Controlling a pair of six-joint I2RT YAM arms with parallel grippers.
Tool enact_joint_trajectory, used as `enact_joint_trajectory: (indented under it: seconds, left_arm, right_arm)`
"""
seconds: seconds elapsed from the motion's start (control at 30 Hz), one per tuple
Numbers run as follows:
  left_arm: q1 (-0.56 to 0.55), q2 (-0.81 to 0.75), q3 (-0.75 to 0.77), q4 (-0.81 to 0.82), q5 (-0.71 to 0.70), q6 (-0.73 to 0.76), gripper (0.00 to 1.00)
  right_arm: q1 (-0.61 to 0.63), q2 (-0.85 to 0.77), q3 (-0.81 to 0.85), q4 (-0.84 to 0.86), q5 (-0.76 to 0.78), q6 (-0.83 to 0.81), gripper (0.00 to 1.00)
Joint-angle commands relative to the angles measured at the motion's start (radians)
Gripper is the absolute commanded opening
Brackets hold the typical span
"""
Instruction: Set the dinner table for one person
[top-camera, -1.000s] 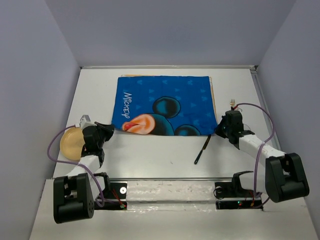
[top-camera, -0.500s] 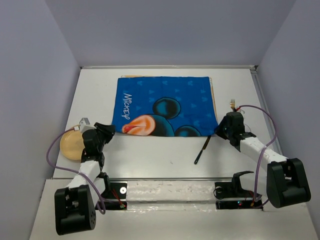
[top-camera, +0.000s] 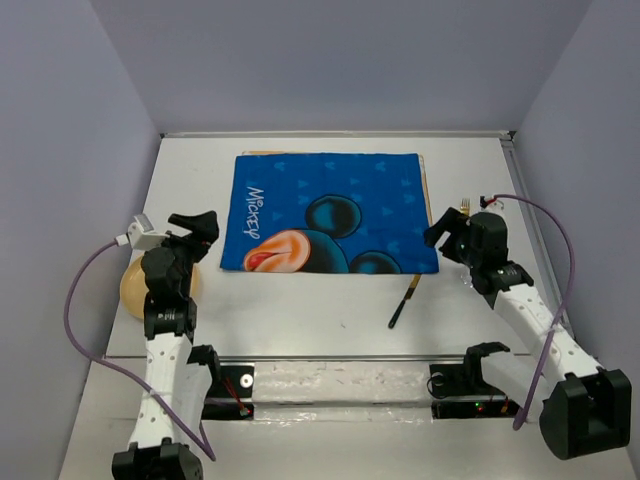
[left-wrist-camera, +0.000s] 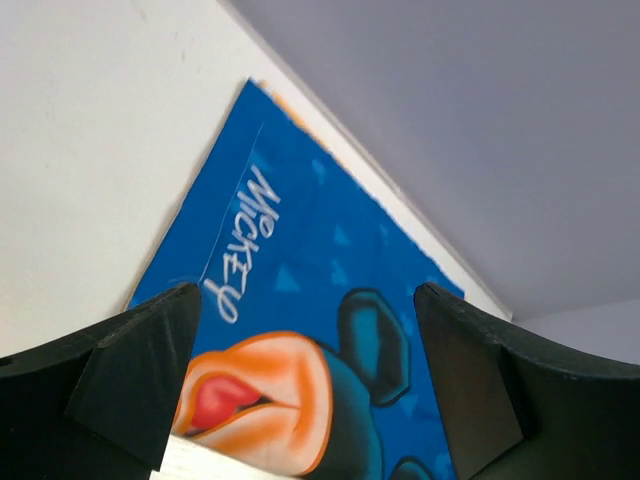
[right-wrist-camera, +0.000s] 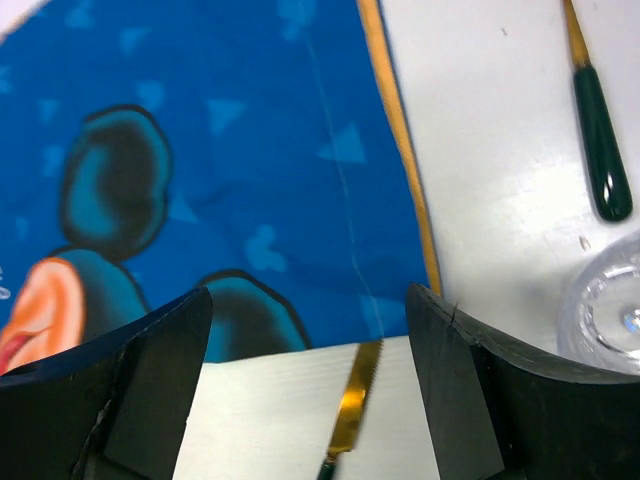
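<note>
The dinner table (top-camera: 300, 320) is a white top. A blue Mickey-print placemat (top-camera: 330, 212) lies flat on its far middle. My left gripper (top-camera: 195, 228) hovers open over the mat's near left corner and holds nothing. Between its fingertips, the left wrist view shows the placemat (left-wrist-camera: 320, 300). My right gripper (top-camera: 445, 232) is open and empty above the near right corner. Below it, the right wrist view shows the mat edge (right-wrist-camera: 300, 200) and a gold knife blade (right-wrist-camera: 350, 410).
A dark-handled knife (top-camera: 404, 303) lies slanted on the table just in front of the mat's right corner. A tan plate (top-camera: 133, 292) sits at the left, partly behind my left arm. Right of the mat lie a green-handled utensil (right-wrist-camera: 600, 150) and a clear glass (right-wrist-camera: 610, 320).
Both grippers went from shut at the mat's near corners to open, letting it go. Both arms have lifted; the right gripper moved slightly right and away. The mat lies where it was.
</note>
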Motion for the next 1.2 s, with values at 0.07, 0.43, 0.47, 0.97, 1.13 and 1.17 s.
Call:
enact_joint_trajectory:
  seconds: [0.07, 0.43, 0.47, 0.97, 1.13, 1.17]
  left_arm:
    - [0.006, -0.076, 0.104, -0.211, -0.111, 0.074, 0.99]
    - [0.015, -0.054, 0.131, -0.51, -0.452, -0.012, 0.99]
    - [0.022, -0.034, 0.121, -0.498, -0.469, -0.012, 0.99]
    - [0.137, 0.522, 0.22, -0.235, -0.376, 0.114, 0.87]
    - [0.135, 0.651, 0.272, -0.194, -0.357, 0.135, 0.83]
    - [0.135, 0.671, 0.286, -0.193, -0.354, 0.138, 0.82]
  right_arm:
    - [0.04, -0.03, 0.073, 0.006, -0.08, -0.04, 0.84]
    - [0.306, 0.055, 0.067, 0.103, -0.045, -0.034, 0.85]
    - [0.306, 0.052, 0.062, 0.109, -0.054, -0.034, 0.85]
    - [0.315, 0.004, 0.002, 0.157, -0.148, -0.063, 0.85]
    - [0.324, 0.012, 0.007, 0.166, -0.166, -0.074, 0.85]
    - [0.324, 0.012, 0.008, 0.166, -0.166, -0.075, 0.85]
